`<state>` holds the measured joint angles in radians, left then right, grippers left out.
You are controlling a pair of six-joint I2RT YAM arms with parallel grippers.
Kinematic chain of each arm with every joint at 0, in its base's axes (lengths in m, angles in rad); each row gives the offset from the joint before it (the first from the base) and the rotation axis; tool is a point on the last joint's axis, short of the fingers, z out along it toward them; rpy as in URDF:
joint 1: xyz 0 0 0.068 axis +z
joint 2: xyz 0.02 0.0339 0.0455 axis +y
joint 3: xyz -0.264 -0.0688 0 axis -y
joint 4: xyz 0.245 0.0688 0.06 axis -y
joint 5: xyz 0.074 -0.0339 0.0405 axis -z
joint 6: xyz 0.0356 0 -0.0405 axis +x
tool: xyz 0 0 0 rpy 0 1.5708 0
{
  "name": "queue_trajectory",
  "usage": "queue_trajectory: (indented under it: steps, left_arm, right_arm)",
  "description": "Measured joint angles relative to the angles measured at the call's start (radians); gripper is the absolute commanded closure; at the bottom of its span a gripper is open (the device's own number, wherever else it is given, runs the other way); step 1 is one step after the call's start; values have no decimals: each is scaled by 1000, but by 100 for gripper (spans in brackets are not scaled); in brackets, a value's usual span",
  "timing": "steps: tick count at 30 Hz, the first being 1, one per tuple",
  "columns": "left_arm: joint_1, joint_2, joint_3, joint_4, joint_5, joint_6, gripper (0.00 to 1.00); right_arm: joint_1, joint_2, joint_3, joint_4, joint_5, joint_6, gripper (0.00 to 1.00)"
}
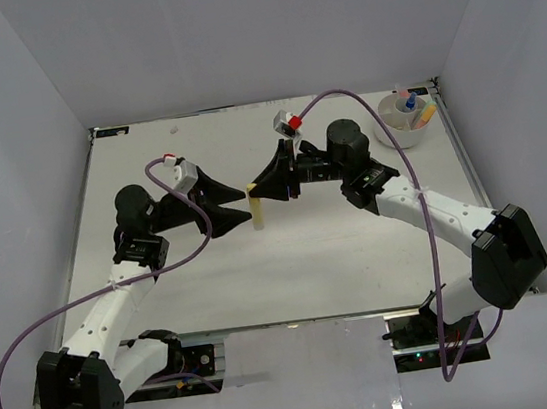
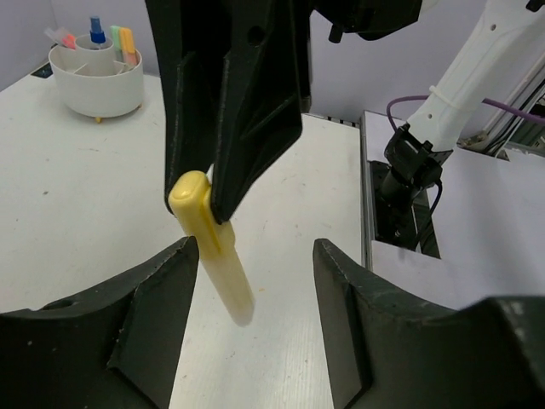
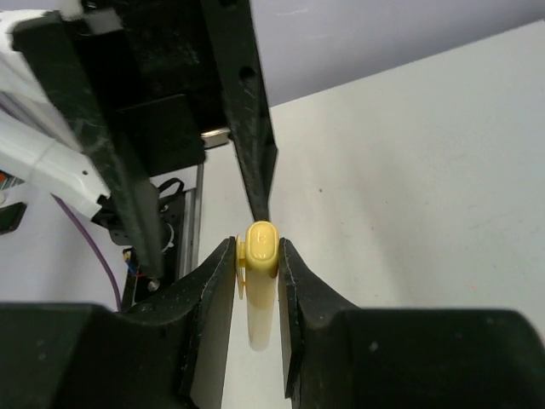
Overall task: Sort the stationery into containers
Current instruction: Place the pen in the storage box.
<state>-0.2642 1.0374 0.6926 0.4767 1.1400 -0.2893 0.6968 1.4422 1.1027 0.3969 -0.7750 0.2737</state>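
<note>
The right gripper (image 3: 257, 281) pinches the cap end of a long yellow plastic highlighter (image 3: 260, 281), which hangs down over the middle of the white table (image 1: 341, 256). The left gripper (image 2: 251, 290) is spread wide, its two black fingers (image 2: 153, 298) on either side of the pen, not touching it. The round white plastic tub (image 1: 407, 126) sits in the far right corner with a few pens inside

Two white-shelled arms with black joints, black claws (image 1: 236, 201) (image 1: 269, 187), purple cables, a red-and-white block near one wrist.
</note>
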Motion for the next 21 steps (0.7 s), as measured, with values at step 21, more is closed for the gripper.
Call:
queue_trajectory:
  steps: [21]
  left_arm:
    - [1, -2, 47, -432, -736, 83, 2]
  right_arm:
    - [-583, -193, -233, -56, 560, -141, 92]
